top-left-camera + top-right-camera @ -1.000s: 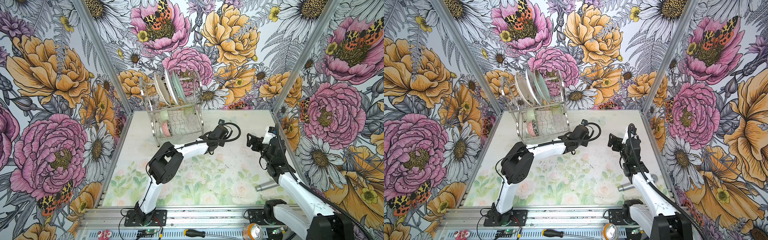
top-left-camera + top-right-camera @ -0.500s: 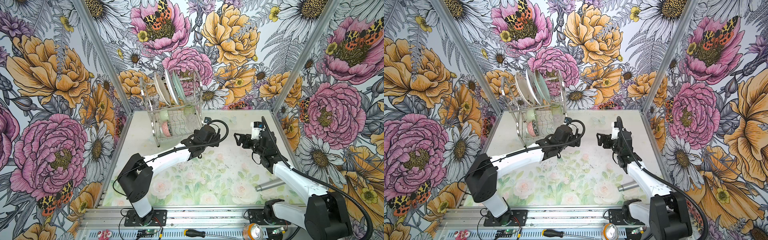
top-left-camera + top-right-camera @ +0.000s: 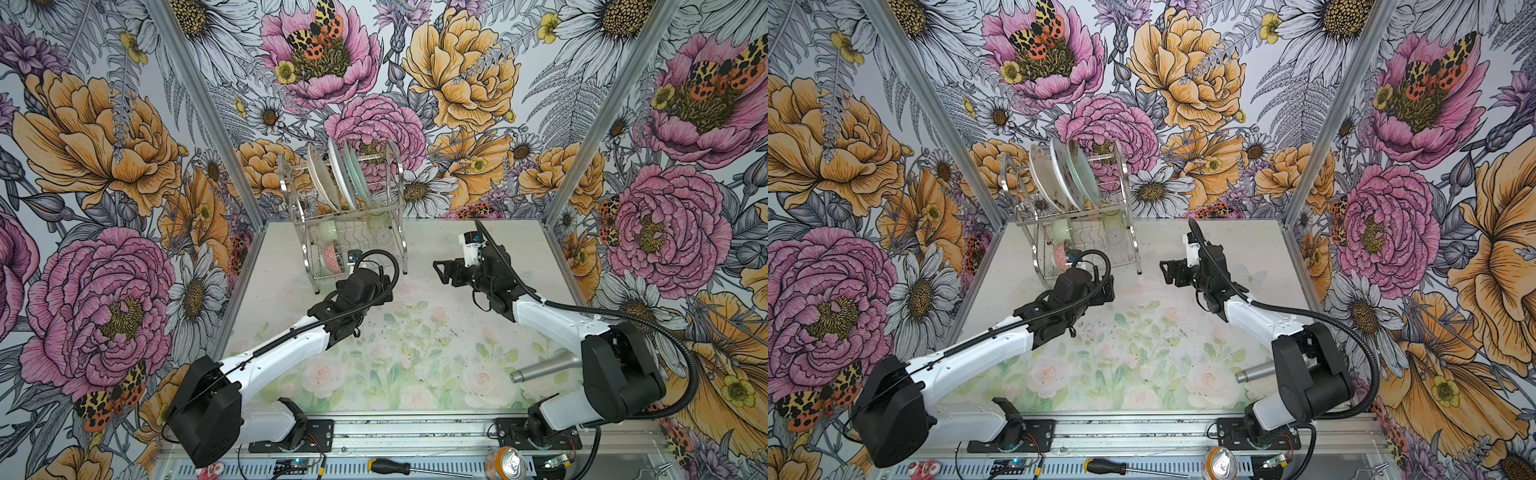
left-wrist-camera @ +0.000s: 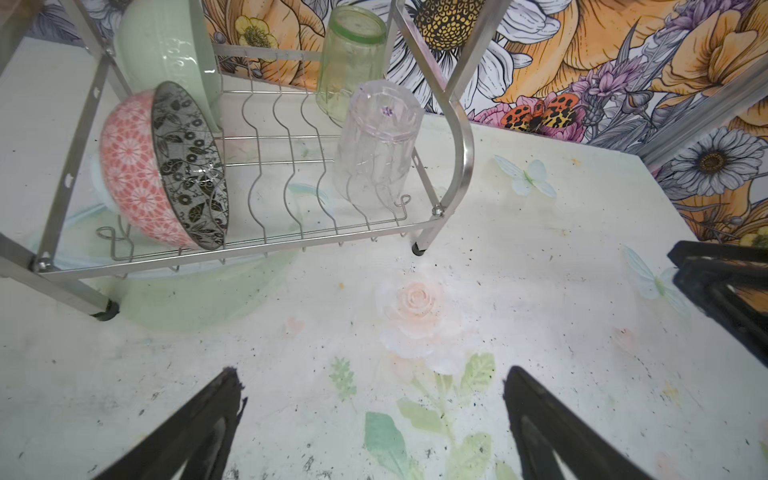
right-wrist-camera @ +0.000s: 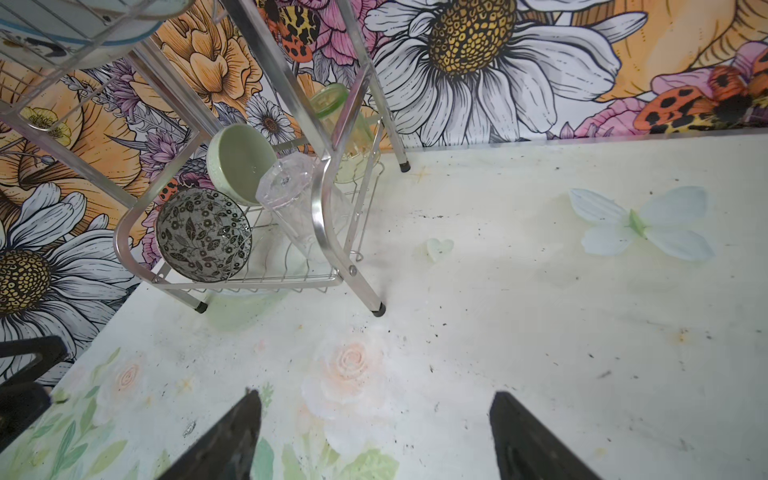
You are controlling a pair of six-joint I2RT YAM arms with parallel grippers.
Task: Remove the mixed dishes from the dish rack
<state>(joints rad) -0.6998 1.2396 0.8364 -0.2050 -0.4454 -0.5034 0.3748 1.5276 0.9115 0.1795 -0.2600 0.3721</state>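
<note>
The dish rack [image 3: 354, 239] stands at the back of the table. Three plates [image 3: 340, 174] stand on edge in its upper shelf. On the lower tier sit a pale green bowl [image 4: 166, 50], a bowl [image 4: 137, 166] that is pink outside and black-patterned inside, an upturned clear glass [image 4: 378, 145] and an upturned green tumbler [image 4: 351, 54]. My left gripper [image 4: 372, 374] hovers open and empty over the table just in front of the rack's right front leg. My right gripper [image 3: 440, 271] is open and empty right of the rack, pointing towards it.
A grey metal cylinder [image 3: 544, 370] lies on the table at the front right, beside the right arm's base. A screwdriver [image 3: 399, 467] and a can [image 3: 509, 461] lie on the front rail. Floral walls close in the left, back and right.
The left arm has swung left and now sits in front of the rack. The right gripper has moved left, towards the rack.
</note>
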